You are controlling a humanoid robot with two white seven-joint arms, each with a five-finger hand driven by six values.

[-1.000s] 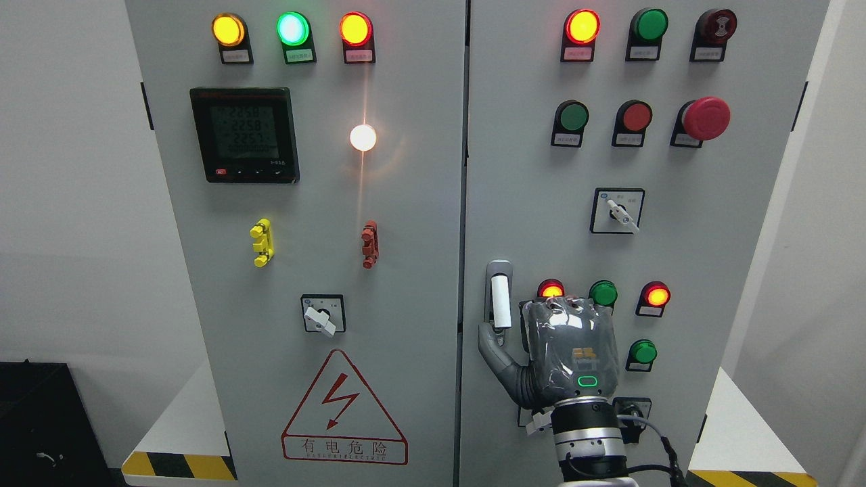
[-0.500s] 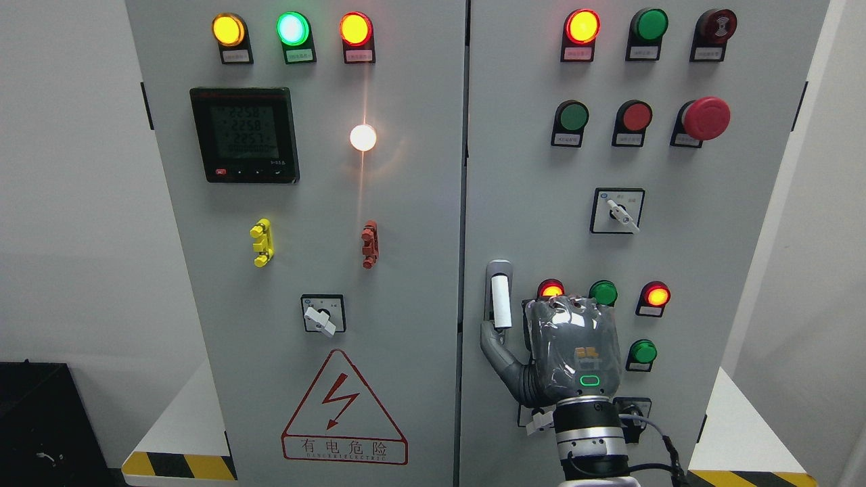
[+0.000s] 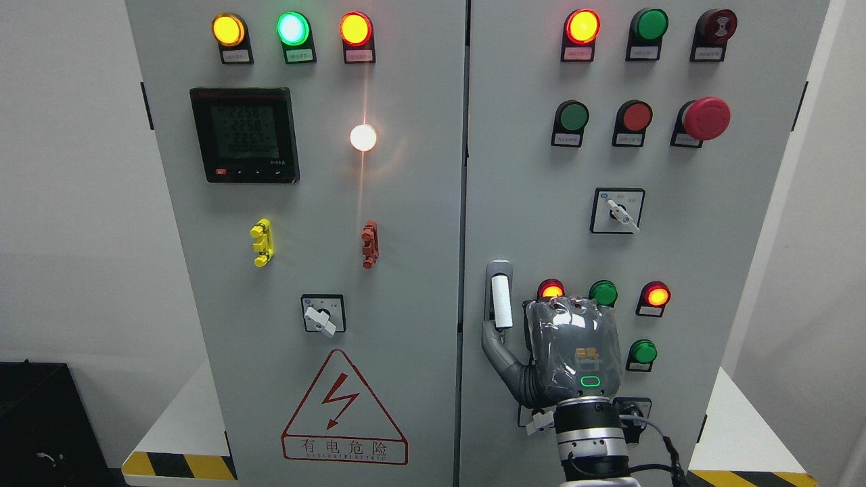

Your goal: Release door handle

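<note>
Door handle [image 3: 499, 297]: rigid upright metal lever with smooth white grip, fixed to cabinet door, just upper-left of right robot hand [image 3: 565, 355]; thumb touching its lower end, fingers' curl indiscernible.

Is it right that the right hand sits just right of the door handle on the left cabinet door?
No. In the head view the right hand is just right of the door handle, but that handle is on the right cabinet door, not the left.

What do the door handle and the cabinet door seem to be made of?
Door handle: apparently grey metal base, dull sheen, with a matte white grip, likely plastic. Cabinet door: probably painted sheet metal; flat, even light grey, softly reflecting the lamps.
</note>
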